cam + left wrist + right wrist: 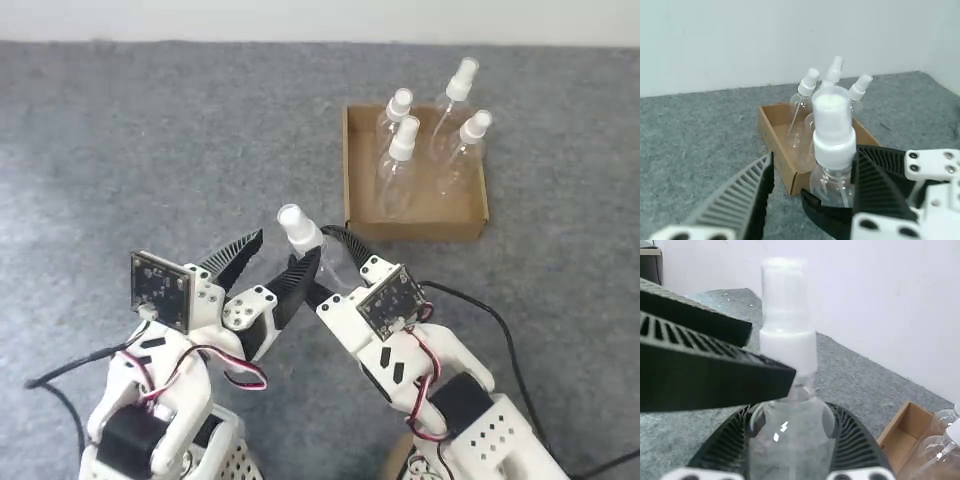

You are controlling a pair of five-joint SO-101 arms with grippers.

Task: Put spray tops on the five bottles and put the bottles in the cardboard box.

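Note:
A clear bottle (322, 258) with a white spray top (296, 224) on its neck stands upright in my right gripper (330, 266), which is shut on its body. In the right wrist view the bottle (790, 435) sits between the two black jaws. My left gripper (290, 243) is open, with its fingers on either side of the spray top (832, 125) and apart from it. The cardboard box (415, 230) lies just beyond, at the back right. It holds several bottles (400, 165), all with spray tops on.
Grey carpet covers the table (150, 150), with free room to the left of the box and in front of it. A white wall rises behind the box (777, 140). Black cables (500, 330) trail by the arm bases.

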